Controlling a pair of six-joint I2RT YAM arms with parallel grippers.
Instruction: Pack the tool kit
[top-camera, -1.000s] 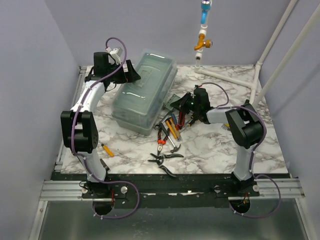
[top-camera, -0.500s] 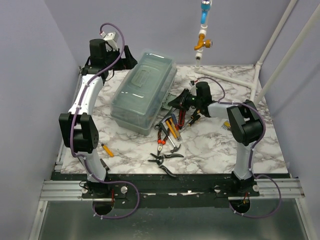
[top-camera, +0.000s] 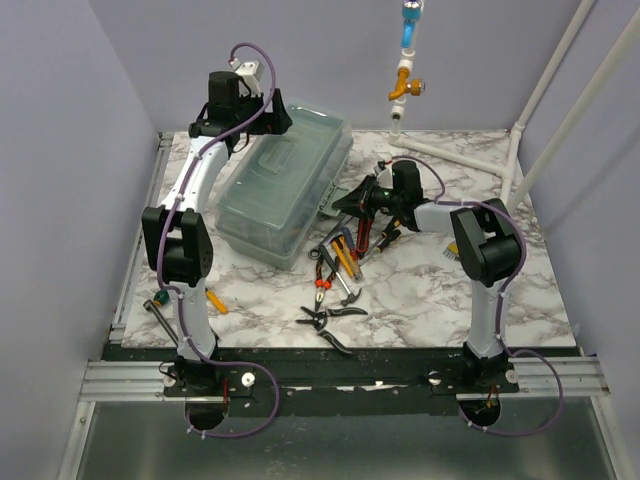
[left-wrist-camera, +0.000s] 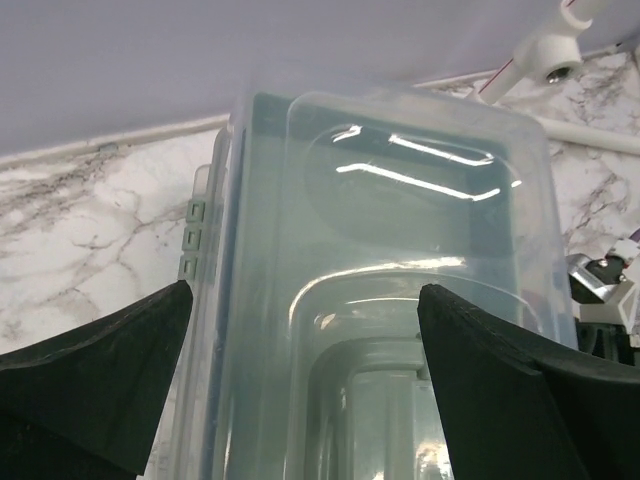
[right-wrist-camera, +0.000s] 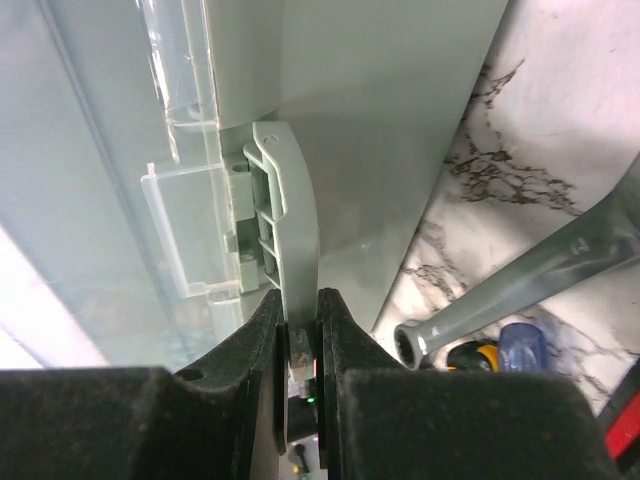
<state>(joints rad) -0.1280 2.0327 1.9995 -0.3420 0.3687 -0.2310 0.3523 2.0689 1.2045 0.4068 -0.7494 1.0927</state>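
A clear plastic tool box (top-camera: 285, 185) with a grey-green tint stands at the back middle of the marble table, lid down; it fills the left wrist view (left-wrist-camera: 390, 280). My left gripper (top-camera: 262, 118) is open and hangs over the box's far left end, its fingers (left-wrist-camera: 100, 340) spread either side of the lid's handle recess. My right gripper (top-camera: 352, 200) is shut on the box's grey latch (right-wrist-camera: 290, 230) on the box's right side. Loose tools (top-camera: 335, 265) lie in front of the box: pliers, screwdrivers and a wrench (right-wrist-camera: 530, 270).
An orange-handled screwdriver (top-camera: 216, 302) and a small tool (top-camera: 155, 303) lie at the table's left front edge. White pipes (top-camera: 470, 150) run along the back right. A blue and yellow valve (top-camera: 405, 60) hangs above the back. Bare marble lies at the front right.
My left arm has moved toward the back and up a little, staying near the box's far left end. My right gripper has stayed on the latch, shifting slightly left.
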